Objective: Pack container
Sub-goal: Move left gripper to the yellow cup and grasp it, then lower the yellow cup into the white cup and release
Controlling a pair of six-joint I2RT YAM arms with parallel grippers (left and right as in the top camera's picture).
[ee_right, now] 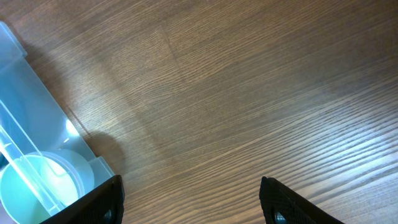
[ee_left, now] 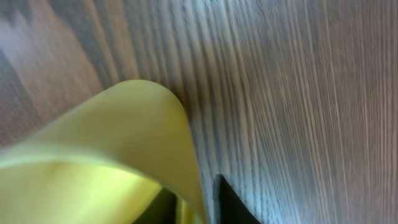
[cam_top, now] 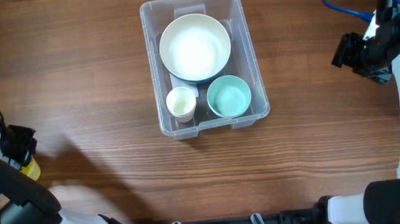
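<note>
**Crowded bin, open wood on either flank**

Inside the container (cam_top: 177, 6) the white bowl (cam_top: 195, 46) fills the 12 o'clock half. The cream cup (cam_top: 181, 103) sits at 7 and the teal bowl (cam_top: 229, 96) at 5, leaving only a bare strip along the 12 o'clock wall. The table (cam_top: 90, 78) lies open at the bin's 9, 3 and 6 o'clock. The right gripper (ee_right: 193, 199), fingers spread, has bare wood below, with the bin's corner at its 9 o'clock. A yellow object (ee_left: 112, 143) crowds the left wrist view.
</note>
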